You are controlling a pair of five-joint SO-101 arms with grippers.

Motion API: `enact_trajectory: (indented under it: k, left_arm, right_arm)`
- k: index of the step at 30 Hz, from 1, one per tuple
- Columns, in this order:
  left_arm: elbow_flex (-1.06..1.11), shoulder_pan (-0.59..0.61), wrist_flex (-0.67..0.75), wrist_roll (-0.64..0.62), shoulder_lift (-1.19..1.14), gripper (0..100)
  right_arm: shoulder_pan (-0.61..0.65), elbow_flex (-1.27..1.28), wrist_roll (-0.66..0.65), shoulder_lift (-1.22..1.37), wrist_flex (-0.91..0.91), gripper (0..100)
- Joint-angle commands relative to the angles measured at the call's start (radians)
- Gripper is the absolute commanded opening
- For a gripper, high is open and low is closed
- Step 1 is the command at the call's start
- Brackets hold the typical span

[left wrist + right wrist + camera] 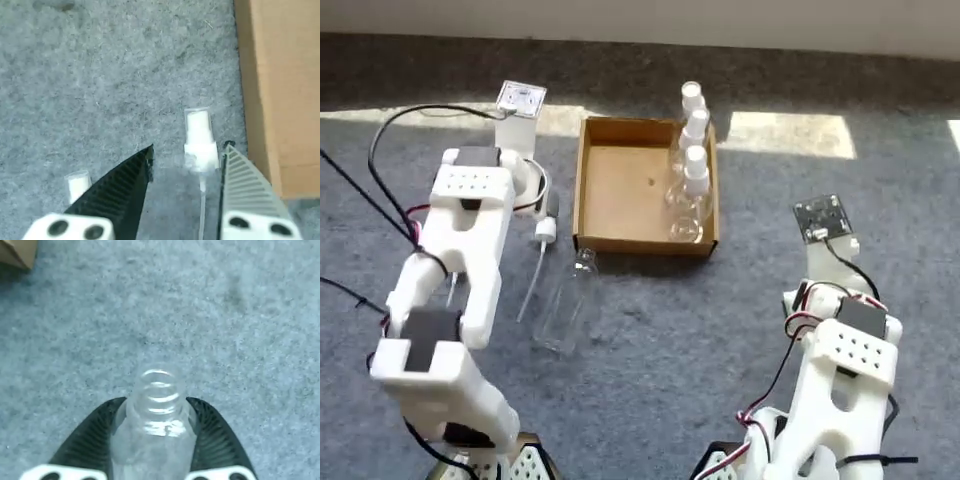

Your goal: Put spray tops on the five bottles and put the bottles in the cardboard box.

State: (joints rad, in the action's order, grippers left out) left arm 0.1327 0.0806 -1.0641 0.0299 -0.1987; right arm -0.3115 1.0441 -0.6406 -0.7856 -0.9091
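The left gripper [189,146] stands spread astride a white spray top [200,135] on the grey carpet [720,330], just beside the cardboard box [620,185] — not gripping it. The right gripper [155,400] clamps an uncapped clear bottle [157,390]. Three capped bottles [692,150] stand in the box — a loose uncapped bottle [565,300] lies outside.

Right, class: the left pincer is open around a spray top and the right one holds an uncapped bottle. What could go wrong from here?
The spray top lies nearer one finger of the left pincer, so closing may knock it aside. Its thin dip tube could snag on the carpet when lifted. The smooth clear bottle might slip in the right pincer.
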Motion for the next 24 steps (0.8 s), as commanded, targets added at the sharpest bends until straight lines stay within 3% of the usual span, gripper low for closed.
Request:
enact_trajectory:
  k: [1,12,18,24]
  left_arm:
    - [-0.104,-0.015,0.009,-0.009,-0.107,21]
    - [-0.104,-0.016,0.015,-0.003,-0.156,21]
    - [-0.054,-0.03,0.017,-0.002,-0.156,11]
    - [-0.039,-0.048,0.017,0.0,-0.154,10]
  right_arm:
    - [0.004,-0.007,-0.009,-0.035,0.013,0.3]
    - [0.012,-0.005,-0.002,-0.042,0.013,0.3]
    - [0.012,-0.007,-0.002,-0.044,0.013,0.3]
    - [0.012,-0.007,-0.006,-0.044,0.013,0.3]
